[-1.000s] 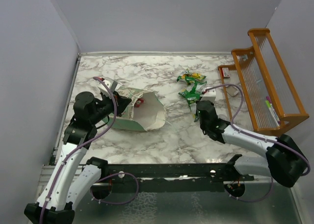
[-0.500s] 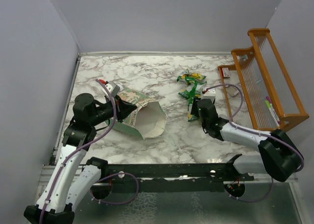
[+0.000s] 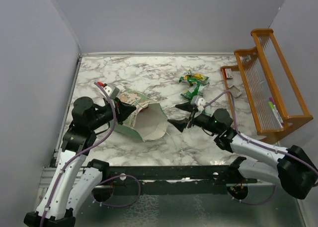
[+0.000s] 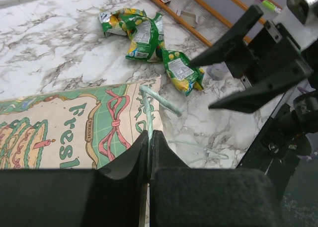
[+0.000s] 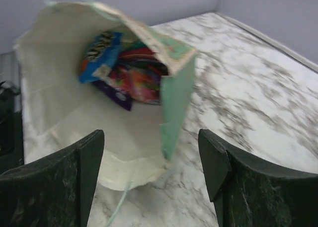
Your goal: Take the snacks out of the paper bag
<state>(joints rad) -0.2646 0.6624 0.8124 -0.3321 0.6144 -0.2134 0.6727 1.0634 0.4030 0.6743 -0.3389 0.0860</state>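
The paper bag point(image 3: 141, 118) lies on its side, pale green with a printed side point(image 4: 74, 132), its cream mouth facing right. My left gripper point(image 3: 130, 109) is shut on the bag's green string handle point(image 4: 148, 113). Inside the bag point(image 5: 64, 113) lie a blue snack packet point(image 5: 102, 48), a pink one point(image 5: 141, 80) and a purple one point(image 5: 114, 94). Three green snack packets point(image 3: 194, 80) point(image 4: 181, 70) lie on the table right of the bag. My right gripper point(image 3: 178, 116) point(image 5: 150, 137) stands open and empty, facing the bag's mouth a short way off.
An orange wooden rack point(image 3: 268, 83) stands along the right edge, with pens in it. A small red-and-white box point(image 3: 227, 73) and a white card point(image 3: 236, 92) lie in it. Grey walls close the table at the left, back and right.
My right gripper has opened, left the green packets and swung left to face the bag's mouth. The left gripper, still shut on the bag, has turned it slightly.
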